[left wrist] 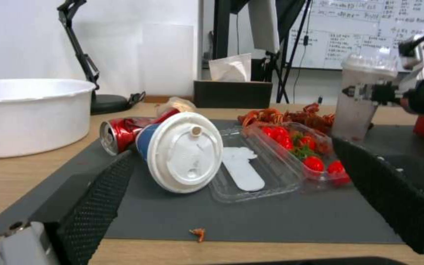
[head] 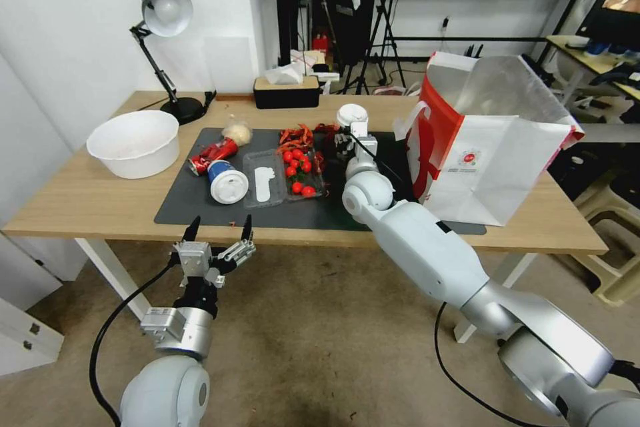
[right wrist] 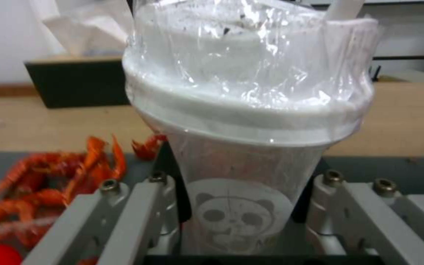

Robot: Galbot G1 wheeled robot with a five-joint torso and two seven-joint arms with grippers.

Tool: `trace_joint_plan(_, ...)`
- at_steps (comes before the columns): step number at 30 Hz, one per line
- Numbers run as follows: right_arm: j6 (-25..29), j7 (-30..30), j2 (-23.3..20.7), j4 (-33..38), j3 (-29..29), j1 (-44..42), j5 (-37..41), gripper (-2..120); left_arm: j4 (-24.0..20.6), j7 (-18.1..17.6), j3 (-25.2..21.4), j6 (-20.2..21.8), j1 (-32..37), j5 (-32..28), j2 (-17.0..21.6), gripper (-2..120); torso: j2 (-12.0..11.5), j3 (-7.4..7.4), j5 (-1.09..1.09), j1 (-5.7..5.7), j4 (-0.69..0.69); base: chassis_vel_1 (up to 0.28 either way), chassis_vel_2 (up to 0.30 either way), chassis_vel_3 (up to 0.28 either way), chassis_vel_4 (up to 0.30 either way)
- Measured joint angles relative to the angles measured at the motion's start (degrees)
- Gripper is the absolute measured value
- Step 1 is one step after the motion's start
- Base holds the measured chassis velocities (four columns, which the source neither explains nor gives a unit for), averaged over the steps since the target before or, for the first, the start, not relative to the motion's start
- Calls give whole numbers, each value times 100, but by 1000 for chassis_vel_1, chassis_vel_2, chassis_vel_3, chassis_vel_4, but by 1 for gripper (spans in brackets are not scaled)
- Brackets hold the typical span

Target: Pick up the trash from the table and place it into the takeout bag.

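1. The counter (head: pixel 80 203) is a rectangular light-wood top on white legs, with a smooth dark-grey mat (head: pixel 220 213) lying along its near edge.
2. The takeout bag (head: pixel 497 147), a boxy white paper bag with red side panels and silver foil lining, stands open toward the counter's right edge, partly on the mat.
3. A large white deep bowl (head: pixel 133 142) sits on bare wood near the left edge.
4. The right gripper (head: pixel 351 139) reaches over the mat's middle and is clamped on an upright white-lidded clear plastic cup (right wrist: pixel 244 147), wrapped in crinkled clear film with a panda print on its side, just left of the bag.
5. The left gripper (head: pixel 219 230) hangs just off the near edge, its textured black fingers (left wrist: pixel 99 195) spread apart and empty.
6. A blue white-lidded cup (left wrist: pixel 180 156) lies on its side on the mat, touching a crushed red soda can (left wrist: pixel 119 134).
7. Beside them rests a clear plastic tray of red cherry tomatoes (left wrist: pixel 303 154).
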Motion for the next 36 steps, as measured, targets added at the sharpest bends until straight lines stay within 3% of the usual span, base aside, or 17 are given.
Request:
trace_joint_plan(8, 133, -104, -141, 472, -14, 17, 123, 14, 24, 0, 1, -12, -23, 10, -9, 100, 0, 0, 0, 0, 0, 0, 0, 0, 0)
trace_joint_plan(11, 16, -68, -261, 989, -41, 127, 307, 5, 26, 0, -1, -12, -31, 11, -4, 100, 0, 0, 0, 0, 1, 0, 0, 0, 0)
trace_joint_plan(16, -227, 98, -379, 1548, -43, 406, 610, 0, 28, -2, -2, -12, -32, 13, -5, 100, 0, 0, 0, 0, 1, 0, 0, 0, 0)
trace_joint_plan(23, -1253, 1043, -807, 2748, 293, 1175, 1428, 0, -26, -3, -2, -10, -19, 19, -3, 100, 0, 0, 0, -1, 0, 0, 0, 0, 0)
trace_joint_plan(28, -1750, 1593, -1063, 3141, 564, 1496, 1940, 0, -40, -3, 13, -8, -16, 34, 0, 100, 0, 0, 1, 0, 0, 0, 0, 0, 0)
trace_joint_plan(33, -2440, 2344, -1711, 3455, 1016, 1969, 2990, 0, -58, 12, 75, -12, -8, 72, 0, 100, 0, 0, -1, 0, 2, 0, 0, 0, 0)
trace_joint_plan(36, -2792, 2985, -2334, 3568, 1414, 2021, 4098, 0, -107, 37, 127, -17, 1, 106, 26, 100, 0, 0, 4, 0, 0, 0, 0, 0, 0)
